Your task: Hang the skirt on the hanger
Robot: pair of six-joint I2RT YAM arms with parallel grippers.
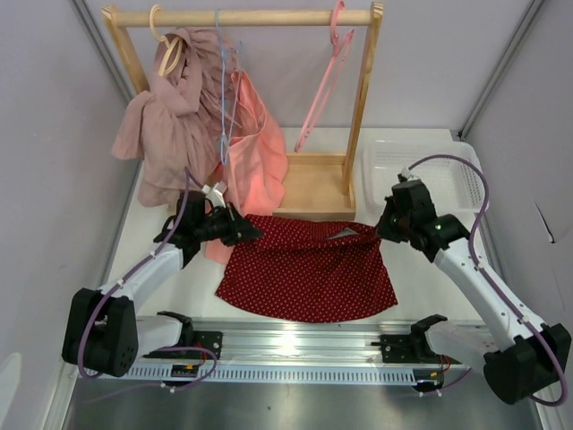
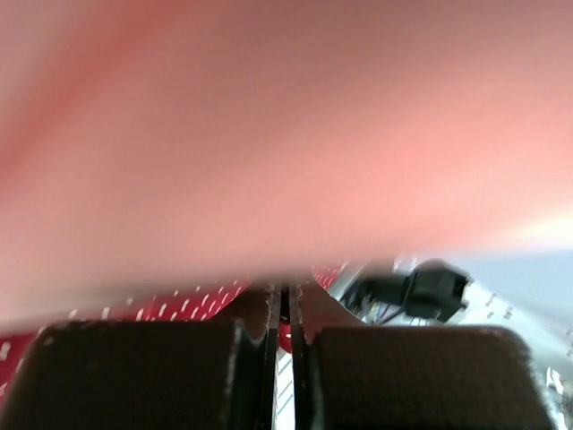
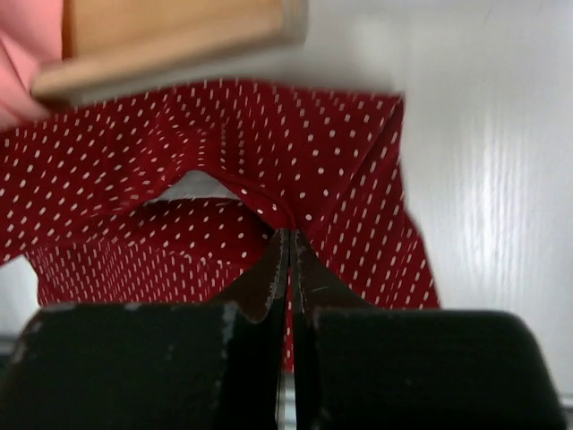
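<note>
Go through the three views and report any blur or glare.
Top external: sharp, evenly lit, glare on the metal rail. Left wrist: a salmon-pink garment close to the lens blurs most of the frame; only a strip of the skirt shows. Right wrist: skirt fairly sharp, wooden base soft, sheen on the table.

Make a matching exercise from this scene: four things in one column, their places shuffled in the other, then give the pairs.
1. skirt
2. pink hanger
3. white basket
4. salmon-pink garment

A. bare, hooked on the rail's right end
B. spread on the table, in front of the rack
C. on the table, right of the rack
D. draped from the rail, left of middle

Pairs: 1-B, 2-A, 3-C, 4-D
</note>
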